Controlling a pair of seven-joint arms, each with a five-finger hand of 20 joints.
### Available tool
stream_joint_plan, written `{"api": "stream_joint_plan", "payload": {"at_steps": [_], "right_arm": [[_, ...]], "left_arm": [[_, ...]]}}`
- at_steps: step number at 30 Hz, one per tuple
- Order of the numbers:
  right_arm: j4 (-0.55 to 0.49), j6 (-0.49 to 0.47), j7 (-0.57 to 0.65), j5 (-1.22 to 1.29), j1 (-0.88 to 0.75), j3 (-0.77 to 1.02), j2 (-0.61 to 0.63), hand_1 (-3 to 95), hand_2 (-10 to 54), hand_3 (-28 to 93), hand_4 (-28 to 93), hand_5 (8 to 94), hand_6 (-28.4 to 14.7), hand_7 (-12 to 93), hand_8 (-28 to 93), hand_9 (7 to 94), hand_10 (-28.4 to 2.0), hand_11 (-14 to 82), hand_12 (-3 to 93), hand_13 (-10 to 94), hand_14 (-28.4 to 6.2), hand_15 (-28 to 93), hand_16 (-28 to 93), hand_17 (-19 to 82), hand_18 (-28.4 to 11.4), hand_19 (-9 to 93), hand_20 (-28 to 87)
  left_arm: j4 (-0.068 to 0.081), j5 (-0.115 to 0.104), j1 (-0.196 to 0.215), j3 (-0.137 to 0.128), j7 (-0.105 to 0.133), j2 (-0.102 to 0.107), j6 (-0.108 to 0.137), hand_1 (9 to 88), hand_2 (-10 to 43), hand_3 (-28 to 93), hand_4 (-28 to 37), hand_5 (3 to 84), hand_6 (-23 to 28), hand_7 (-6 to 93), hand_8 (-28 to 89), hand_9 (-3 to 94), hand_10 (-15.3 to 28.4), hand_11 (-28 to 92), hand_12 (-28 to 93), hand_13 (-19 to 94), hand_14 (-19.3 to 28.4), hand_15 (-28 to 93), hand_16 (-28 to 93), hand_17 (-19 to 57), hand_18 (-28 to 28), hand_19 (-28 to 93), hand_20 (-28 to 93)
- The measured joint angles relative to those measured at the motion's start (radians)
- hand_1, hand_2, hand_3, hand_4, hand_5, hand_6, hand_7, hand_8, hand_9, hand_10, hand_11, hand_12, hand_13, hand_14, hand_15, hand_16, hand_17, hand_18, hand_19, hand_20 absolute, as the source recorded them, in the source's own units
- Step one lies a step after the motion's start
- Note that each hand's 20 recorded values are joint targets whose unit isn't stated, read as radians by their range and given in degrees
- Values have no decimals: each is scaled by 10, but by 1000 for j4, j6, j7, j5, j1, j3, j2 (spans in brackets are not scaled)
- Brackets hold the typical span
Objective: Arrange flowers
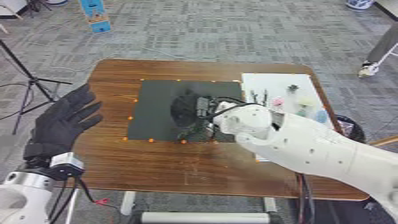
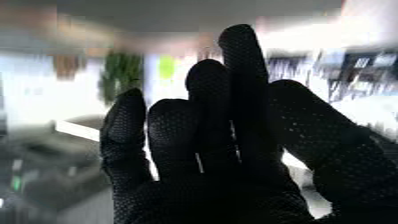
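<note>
In the head view my right hand [image 1: 184, 109] is over the black mat [image 1: 153, 116], its arm reaching in across the table's right side. Beside its wrist, something dark green [image 1: 190, 131] partly shows; I cannot tell what it is. The white sheet at the right carries a green sprig [image 1: 292, 88], a pink flower [image 1: 277, 102], a pale flower [image 1: 305, 101] and a blue flower [image 1: 321, 116]. My left hand [image 1: 62, 119] is open at the table's left edge. In the right wrist view my right hand [image 2: 213, 130] has partly curled, slightly spread fingers, with a blurred green thing [image 2: 122, 75] beyond them.
Small orange markers [image 1: 184, 142] line the mat's border. The brown table [image 1: 178, 170] extends in front of the mat. A black tripod [image 1: 34, 79] stands on the floor to the left, and a dark bin [image 1: 355, 131] is off the table's right edge.
</note>
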Motion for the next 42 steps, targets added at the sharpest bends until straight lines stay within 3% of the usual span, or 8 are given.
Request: {"api": "stream_joint_plan", "payload": {"at_steps": [4,8,11,18,23,29,35,42], "right_arm": [[-116,65,-21,34,-43,168,-19,188,150,932,22,603,-2,194,-127,569,-124,431,700,468,-167,821,519,176,-220,747,582],[-278,91,-64,44,-97,331,9,197,178,932,81,729,17,236,-130,592,-121,435,701,480,-163,796,557,182,-219,744,581],[-321,79,-69,43,-117,347,66,205,223,932,122,780,23,240,-63,618,-116,435,714,492,-159,776,593,186,-220,745,583],[-250,-57,-78,38,-178,273,216,210,252,932,127,798,33,233,-74,628,-113,438,726,504,-154,767,619,189,-220,747,585],[-185,-135,-85,18,-167,183,244,205,262,932,143,812,30,233,-59,631,-113,437,731,505,-153,764,626,190,-220,747,585],[-186,-157,-88,1,-115,88,247,206,261,932,131,806,31,222,-69,634,-113,437,735,506,-154,764,627,190,-219,749,585],[-179,-182,-75,-20,-92,48,233,185,199,932,73,711,6,202,-136,610,-116,443,740,494,-167,801,585,187,-222,754,585],[-129,-187,-22,-44,-53,-2,160,179,181,932,65,694,-7,192,-131,596,-119,452,732,485,-172,817,561,182,-223,753,585]], "left_arm": [[3,0,-6,13,0,4,0,227,-59,705,-283,285,17,176,-93,263,107,160,158,225,131,239,26,-100,216,430,86],[5,0,-11,20,0,4,-1,226,-59,705,-283,286,17,176,-93,263,109,159,157,225,130,239,25,-101,217,431,86],[6,-1,-12,20,-3,3,-1,225,-60,706,-283,286,17,176,-93,264,109,159,157,225,130,238,25,-100,217,431,86],[6,-2,-10,12,-5,3,-1,225,-59,705,-283,286,17,175,-92,264,109,159,158,225,130,239,25,-101,217,431,86],[6,-2,-10,11,-5,3,-1,225,-59,705,-283,286,17,174,-92,263,108,158,158,224,131,240,26,-100,216,430,85],[6,-2,-9,11,-4,3,-1,224,-59,706,-283,286,17,175,-92,264,109,159,158,225,131,240,25,-101,216,430,85],[6,-3,-9,11,-6,4,-2,223,-59,707,-283,286,18,174,-92,263,107,157,157,224,130,241,25,-101,217,430,86],[7,-3,-10,13,-7,5,-3,223,-58,706,-283,286,17,175,-92,263,108,156,158,224,131,241,25,-101,217,430,85]]}}
